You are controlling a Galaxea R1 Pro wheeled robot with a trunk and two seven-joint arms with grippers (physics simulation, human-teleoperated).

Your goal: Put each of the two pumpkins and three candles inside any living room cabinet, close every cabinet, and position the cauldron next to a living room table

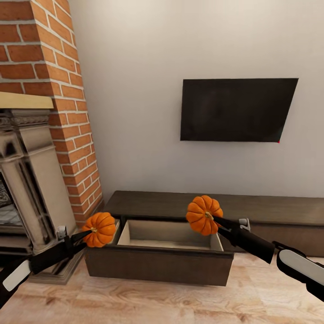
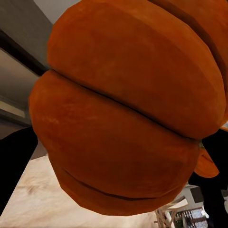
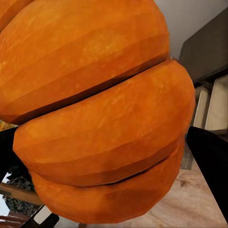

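Head view first: I hold one pumpkin in each gripper, in front of the long dark cabinet that runs along the white wall under the black television. My left gripper is clamped on the left pumpkin, which hangs in the air just beside the left end of the open drawer, close to the foot of the brick fireplace. My right gripper is clamped on the right pumpkin, held at its stem end, above the right part of the drawer's pale wooden inside. The drawer is pulled out over the light wooden floor, and I can see nothing lying in the part of its inside that shows.

From my left wrist, the left pumpkin bulges right up against the camera, ribbed and orange, with dark fingers at its sides. From my right wrist, the right pumpkin looms just as near, a dark finger beside it and a bit of the cabinet behind.
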